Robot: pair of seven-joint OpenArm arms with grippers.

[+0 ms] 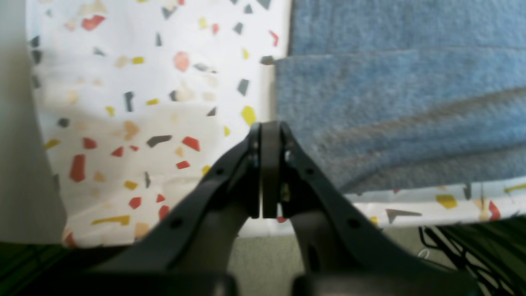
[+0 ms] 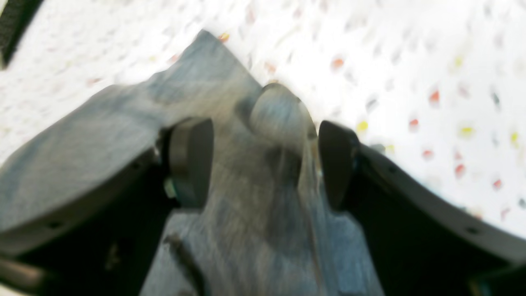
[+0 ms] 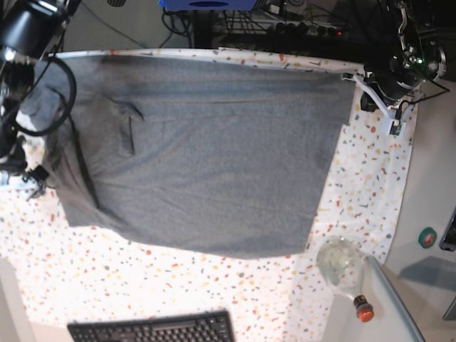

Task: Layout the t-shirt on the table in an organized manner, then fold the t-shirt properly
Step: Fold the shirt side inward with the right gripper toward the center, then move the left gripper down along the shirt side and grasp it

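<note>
Nearest the base camera you've got a black keyboard (image 3: 153, 329) at the bottom edge, lying on the table (image 3: 178, 285), the white cloth with red, orange, yellow and grey flecks. Just right of it there's a clear rounded bottle (image 3: 343, 267) with a red cap, lying at the cloth's edge.

The t-shirt (image 3: 206, 157) is spread flat over the far half of the table, grey, mostly smooth. Its right edge runs diagonally down toward the bottle. Its left part is bunched and creased, with a folded strip and a dark ridge running down near the left edge. The bottom hem curves, speckled cloth bare below it.

Your left gripper (image 1: 265, 172) has its jaws pressed together with nothing between them. In the left wrist view it hangs over the speckled cloth, with the shirt's layered edge just up and right of the tips, not touching. In the base view that arm is at the top right corner of the table, beside the shirt's corner.

Your right gripper (image 2: 265, 164) has its jaws spread apart. A ridge of t-shirt fabric runs up between the pads (image 2: 197, 160), with a rounded lump of cloth near the right one. That view is blurred, so you can't tell whether the pads touch the fabric. In the base view this arm is at the left edge, partly cut off.
</note>
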